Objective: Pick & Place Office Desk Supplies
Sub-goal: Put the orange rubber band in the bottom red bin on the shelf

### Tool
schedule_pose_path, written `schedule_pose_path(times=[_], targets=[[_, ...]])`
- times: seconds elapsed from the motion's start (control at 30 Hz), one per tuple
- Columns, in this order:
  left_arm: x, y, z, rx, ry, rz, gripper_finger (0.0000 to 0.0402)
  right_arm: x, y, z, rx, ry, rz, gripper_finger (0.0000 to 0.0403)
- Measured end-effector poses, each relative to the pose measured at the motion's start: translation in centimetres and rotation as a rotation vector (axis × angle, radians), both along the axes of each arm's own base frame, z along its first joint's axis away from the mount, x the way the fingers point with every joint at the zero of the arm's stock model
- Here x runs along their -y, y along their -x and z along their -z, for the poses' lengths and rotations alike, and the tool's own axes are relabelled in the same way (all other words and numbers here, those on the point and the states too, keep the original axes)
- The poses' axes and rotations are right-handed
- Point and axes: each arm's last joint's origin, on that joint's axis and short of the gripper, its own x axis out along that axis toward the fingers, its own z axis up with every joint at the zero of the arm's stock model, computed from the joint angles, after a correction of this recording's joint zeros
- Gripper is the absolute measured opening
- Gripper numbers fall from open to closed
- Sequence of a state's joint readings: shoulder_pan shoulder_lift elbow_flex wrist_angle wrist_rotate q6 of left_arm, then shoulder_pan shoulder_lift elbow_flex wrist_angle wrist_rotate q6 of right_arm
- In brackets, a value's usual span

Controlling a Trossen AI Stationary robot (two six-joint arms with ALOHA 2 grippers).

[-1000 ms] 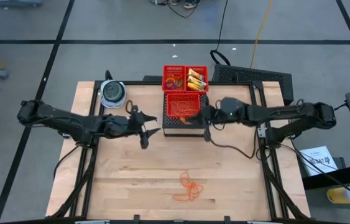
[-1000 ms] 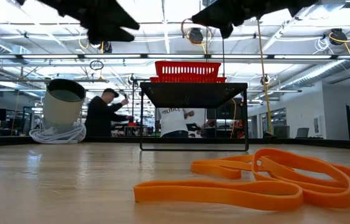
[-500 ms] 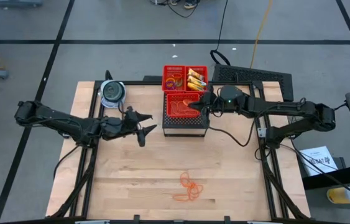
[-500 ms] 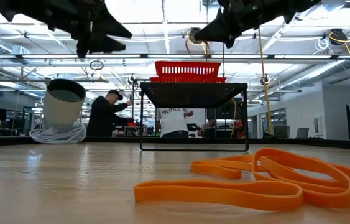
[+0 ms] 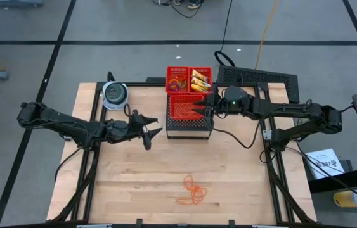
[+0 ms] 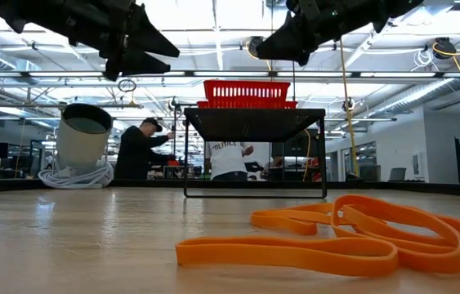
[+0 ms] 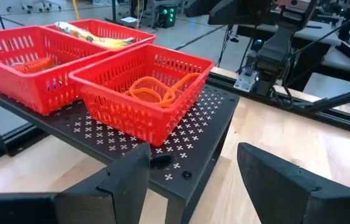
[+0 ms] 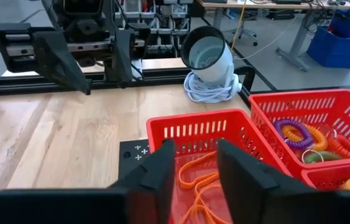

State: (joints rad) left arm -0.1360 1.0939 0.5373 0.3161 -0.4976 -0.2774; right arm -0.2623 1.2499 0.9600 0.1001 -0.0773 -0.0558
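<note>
Several orange rubber bands [image 5: 193, 190] lie in a loose heap on the table near its front edge, close up in the low view [image 6: 336, 237]. More orange bands [image 8: 199, 180] lie in the near red basket [image 5: 186, 107] on a black stand [image 5: 189, 128]. My right gripper [image 8: 196, 171] hangs open just above that basket, holding nothing. My left gripper [image 5: 149, 130] stands open left of the stand, above the table and pointing at it, its fingers empty [image 7: 193, 174]. Coloured rings [image 8: 299, 134] and yellow packets [image 5: 199, 79] fill the two far baskets.
A round blue-grey container [image 5: 115, 95] with a white coiled cord stands at the table's far left corner. The black stand and its three red baskets sit at the far middle. Bare wood lies between the stand and the heap of bands. People stand in the room beyond.
My right gripper has moved back from the near basket's front edge, over the basket, and has opened there. My left gripper has sunk a little beside the stand and stayed open.
</note>
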Motion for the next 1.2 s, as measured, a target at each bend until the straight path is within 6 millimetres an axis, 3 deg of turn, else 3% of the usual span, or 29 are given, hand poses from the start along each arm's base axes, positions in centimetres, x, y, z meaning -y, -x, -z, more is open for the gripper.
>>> schedule_pose_path(times=[0.27,0.43,0.87,1.2], targets=[[0.0,0.0,0.0,0.036,0.091,-0.02,0.0251,-1.3,0.0,-0.4,0.02,0.004,-0.094,0.0168],[0.0,0.0,0.0,0.035,0.09,-0.02,0.025,-3.4,-0.4,-0.4,0.023,0.009,-0.253,0.0169],[0.0,0.0,0.0,0.037,0.093,-0.02,0.025,-9.4,-0.5,-0.2,0.006,0.0,-0.471,0.0161],[0.0,0.0,0.0,0.035,0.087,-0.019,0.0251,-13.5,0.7,2.7,-0.067,-0.1,-0.583,0.0163]])
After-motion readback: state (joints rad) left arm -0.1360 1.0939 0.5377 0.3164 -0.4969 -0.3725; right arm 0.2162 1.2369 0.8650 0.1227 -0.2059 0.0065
